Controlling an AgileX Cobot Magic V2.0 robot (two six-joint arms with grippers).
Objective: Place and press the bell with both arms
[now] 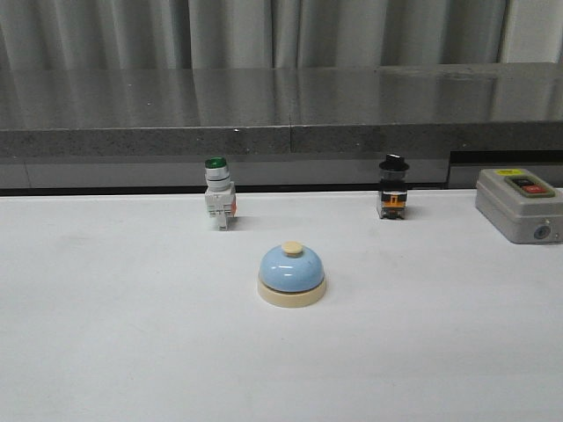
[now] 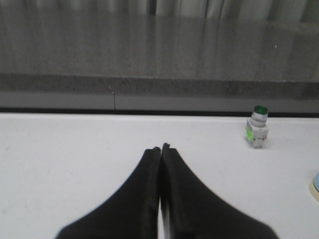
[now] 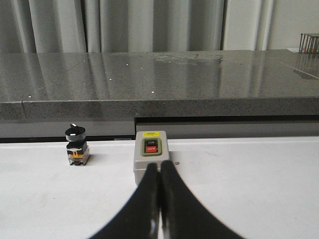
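Observation:
The light-blue bell [image 1: 292, 274] with a cream base and cream button stands upright at the middle of the white table. A sliver of its edge [image 2: 316, 183] shows in the left wrist view. Neither arm shows in the front view. My left gripper [image 2: 161, 148] is shut and empty over bare table, well to the left of the bell. My right gripper [image 3: 159, 165] is shut and empty, its tips just in front of the grey box. The bell is out of the right wrist view.
A green-capped white push-button switch [image 1: 218, 195] stands behind the bell to the left, also in the left wrist view [image 2: 257, 127]. A black-capped switch [image 1: 393, 188] stands back right. The grey box with red and green buttons [image 1: 521, 204] sits far right. A dark stone ledge [image 1: 281, 105] runs along the back.

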